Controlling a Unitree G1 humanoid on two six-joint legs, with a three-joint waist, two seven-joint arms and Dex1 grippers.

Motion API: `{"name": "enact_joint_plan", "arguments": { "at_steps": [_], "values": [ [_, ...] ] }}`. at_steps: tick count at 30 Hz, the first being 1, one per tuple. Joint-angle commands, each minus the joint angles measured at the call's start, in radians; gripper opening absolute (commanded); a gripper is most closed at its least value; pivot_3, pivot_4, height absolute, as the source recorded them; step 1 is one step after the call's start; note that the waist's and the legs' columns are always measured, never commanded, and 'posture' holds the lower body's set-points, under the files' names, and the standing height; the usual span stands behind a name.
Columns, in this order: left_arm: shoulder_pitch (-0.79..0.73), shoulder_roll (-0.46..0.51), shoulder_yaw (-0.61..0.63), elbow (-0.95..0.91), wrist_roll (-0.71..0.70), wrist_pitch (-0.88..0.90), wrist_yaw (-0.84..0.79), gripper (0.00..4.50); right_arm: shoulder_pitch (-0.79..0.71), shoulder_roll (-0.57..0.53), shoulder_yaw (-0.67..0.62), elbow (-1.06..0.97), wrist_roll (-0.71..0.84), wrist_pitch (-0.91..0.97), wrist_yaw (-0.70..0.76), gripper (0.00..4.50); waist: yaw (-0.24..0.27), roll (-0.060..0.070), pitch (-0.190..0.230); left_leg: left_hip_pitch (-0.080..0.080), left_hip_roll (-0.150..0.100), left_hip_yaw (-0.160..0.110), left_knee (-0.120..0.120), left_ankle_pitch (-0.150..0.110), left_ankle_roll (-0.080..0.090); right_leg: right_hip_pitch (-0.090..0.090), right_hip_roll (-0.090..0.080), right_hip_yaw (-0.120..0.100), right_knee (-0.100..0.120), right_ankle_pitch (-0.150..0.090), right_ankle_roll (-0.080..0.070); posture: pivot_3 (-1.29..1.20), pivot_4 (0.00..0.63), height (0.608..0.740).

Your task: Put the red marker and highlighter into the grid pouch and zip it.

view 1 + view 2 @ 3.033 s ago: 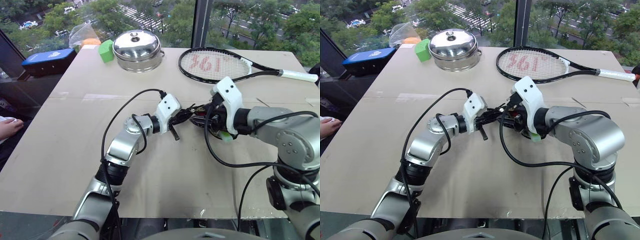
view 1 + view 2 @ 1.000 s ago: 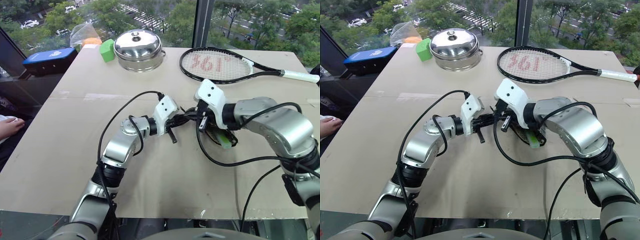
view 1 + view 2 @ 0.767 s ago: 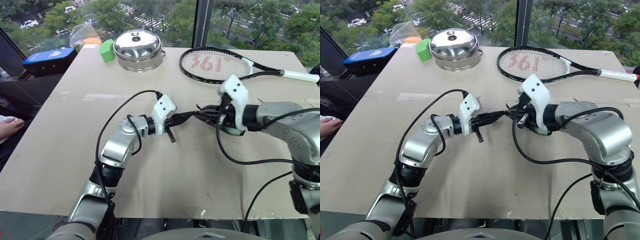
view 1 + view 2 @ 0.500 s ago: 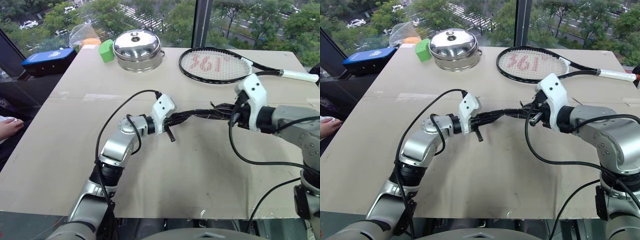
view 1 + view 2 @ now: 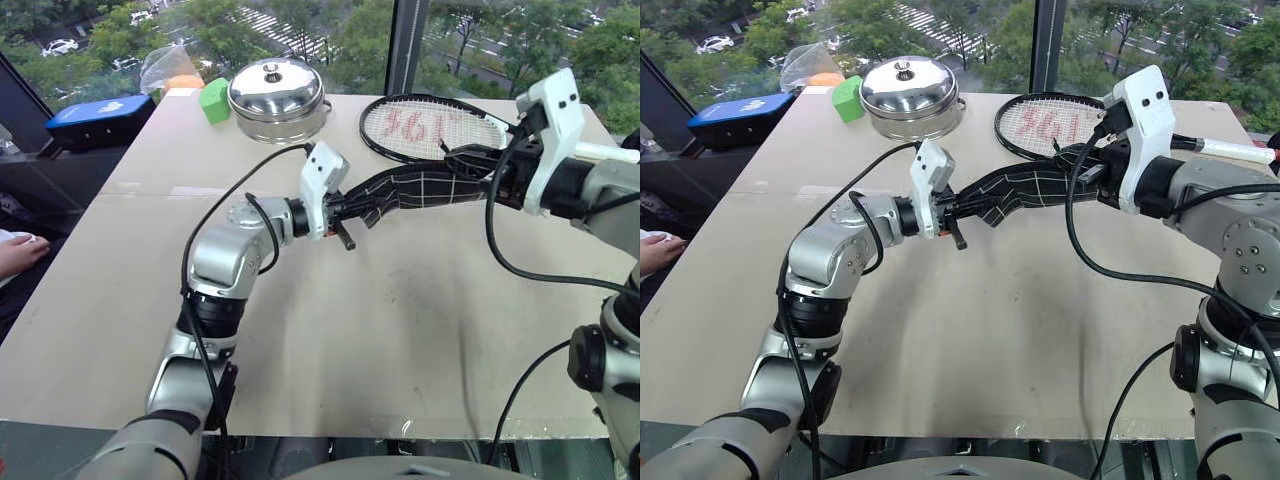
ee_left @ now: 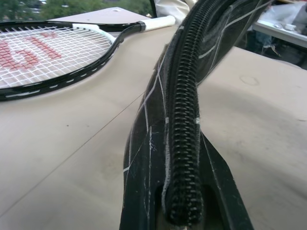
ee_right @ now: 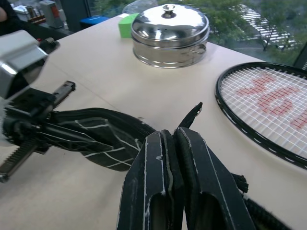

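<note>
The grid pouch [image 5: 420,188], black with white lines, hangs stretched in the air above the table between my two grippers. My left gripper [image 5: 345,208] is shut on its left end. My right gripper [image 5: 490,165] is shut on its right end, higher up in front of the racket. In the left wrist view the pouch's zipper [image 6: 184,143] runs away from the fingers with its teeth closed. The right wrist view has my shut fingers [image 7: 158,177] pinching the pouch's [image 7: 96,136] edge. The red marker and the highlighter are out of view.
A tennis racket [image 5: 430,125] lies at the back right under the pouch's right end. A steel lidded pot [image 5: 277,88], a green cube [image 5: 212,100], a blue box [image 5: 95,115] and a plastic bag [image 5: 165,68] sit at the back left. A person's hand [image 5: 15,255] rests past the table's left edge.
Both grippers rose off the table with the pouch. The right one pulled away to the right and up, drawing the pouch out long and taut.
</note>
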Motion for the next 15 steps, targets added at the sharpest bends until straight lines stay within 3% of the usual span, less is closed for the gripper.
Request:
{"name": "enact_joint_plan", "arguments": {
  "at_steps": [1, 7, 15],
  "values": [
    [0.006, 0.041, -0.033, -0.063, 0.019, -0.067, -0.047, 0.00, 0.011, -0.001, -0.035, 0.001, 0.002, -0.007, -0.019, 0.05, 0.000, 0.000, 0.000, 0.000, 0.000, 0.000, 0.000, 0.000, -0.001, 0.000, 0.000, 0.000, 0.000, 0.000, 0.000, 0.00, 0.150, 0.740],
    [0.099, 0.116, -0.079, -0.015, 0.165, -0.272, -0.025, 0.00, 0.157, -0.039, -0.162, 0.013, -0.020, -0.002, -0.051, 0.05, 0.004, 0.000, 0.000, 0.000, 0.001, 0.000, -0.001, 0.000, 0.000, 0.000, 0.001, 0.000, 0.000, 0.000, 0.000, 0.00, 0.150, 0.740],
    [0.128, 0.103, -0.086, -0.029, 0.146, -0.269, -0.039, 0.00, 0.173, -0.002, -0.210, -0.034, 0.035, 0.048, -0.059, 0.05, 0.000, 0.000, 0.000, 0.001, 0.001, 0.000, -0.001, -0.001, 0.002, 0.000, 0.000, 0.001, 0.000, 0.000, 0.000, 0.00, 0.150, 0.740]
  ]
}}
